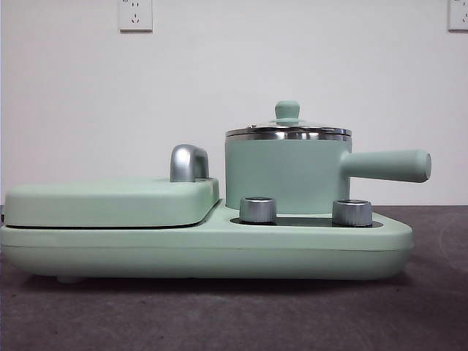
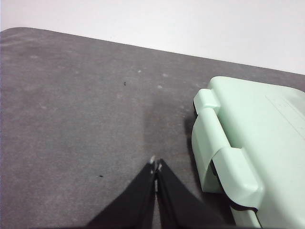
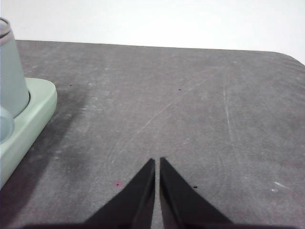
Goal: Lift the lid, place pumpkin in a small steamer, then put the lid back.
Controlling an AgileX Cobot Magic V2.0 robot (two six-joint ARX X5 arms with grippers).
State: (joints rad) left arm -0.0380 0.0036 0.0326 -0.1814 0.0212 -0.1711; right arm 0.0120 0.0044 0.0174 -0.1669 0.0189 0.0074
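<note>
the left gripper (image 2: 156,167) has its jaws pressed together on nothing, hanging over bare grey table (image 2: 86,119) just beside the hinged end of the mint-green cooker base (image 2: 248,143). the right gripper (image 3: 157,164) is likewise closed and empty, over open table off the other end of the base, with the small steamer (image 3: 10,71) at the edge of its view. in the front view the lid (image 1: 288,126) sits square on the small steamer (image 1: 281,172), whose long handle (image 1: 387,165) points right; the flat rectangular cover (image 1: 110,201) lies to its left, two chrome dials (image 1: 258,209) in front. the pumpkin is not in any view. the lid looks light and rigid, its chrome rim likely slick, so the small green knob is the sensible place to pinch. there is free room above the pot and on the table to either side.
</note>
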